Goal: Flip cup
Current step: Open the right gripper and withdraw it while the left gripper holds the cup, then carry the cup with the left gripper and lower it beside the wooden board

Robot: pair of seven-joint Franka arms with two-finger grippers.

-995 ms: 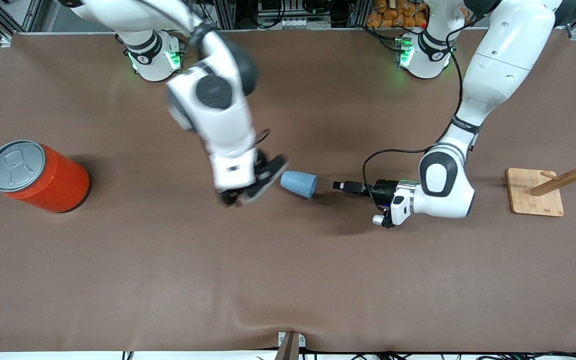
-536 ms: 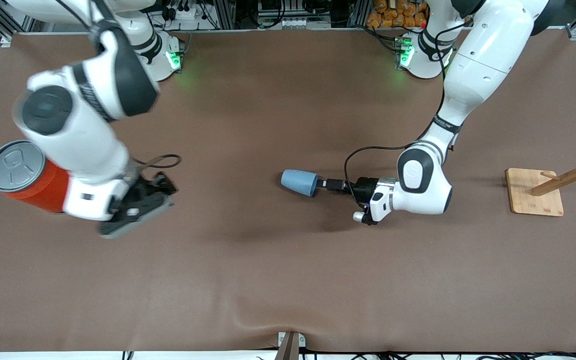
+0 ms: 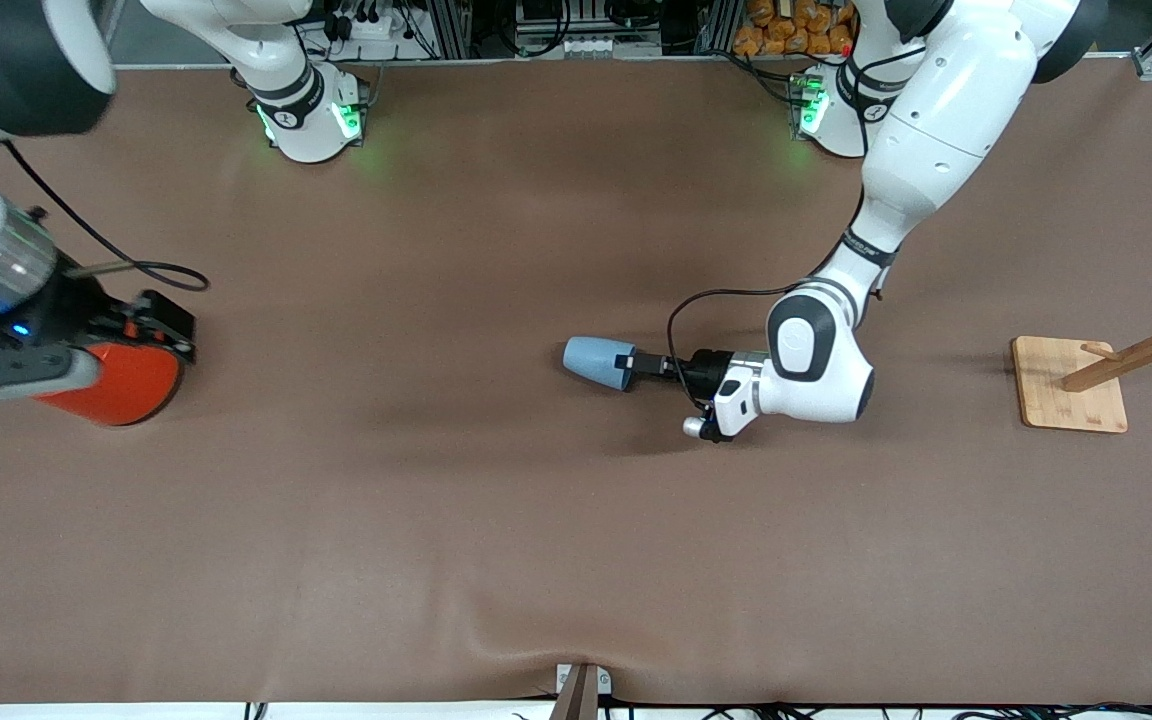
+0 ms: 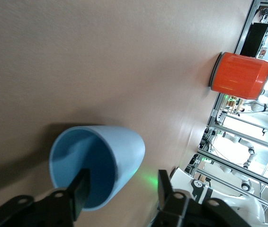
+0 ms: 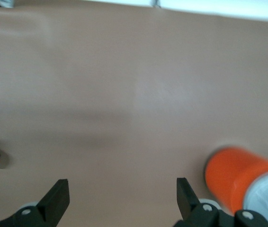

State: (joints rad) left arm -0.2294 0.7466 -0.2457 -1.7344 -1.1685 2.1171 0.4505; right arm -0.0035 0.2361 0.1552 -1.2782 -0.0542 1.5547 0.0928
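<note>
The light-blue cup (image 3: 594,361) lies on its side mid-table, its mouth toward the left arm's end. My left gripper (image 3: 639,363) is low at the mouth and open. In the left wrist view the cup (image 4: 110,151) shows its darker blue inside. One finger (image 4: 80,191) is inside the mouth, and the other finger (image 4: 165,189) is outside the wall. The left gripper (image 4: 122,191) straddles the cup's wall without closing on it. My right gripper (image 3: 171,328) is open and empty over the orange can; it also shows in the right wrist view (image 5: 122,196).
The large orange can (image 3: 126,385) stands at the right arm's end of the table, partly covered by the right hand; it also shows in the right wrist view (image 5: 238,177). A wooden rack on a board (image 3: 1071,385) stands at the left arm's end.
My right arm swung away from the cup to the orange can's end of the table. My left gripper slid up to the cup, and one finger entered its mouth.
</note>
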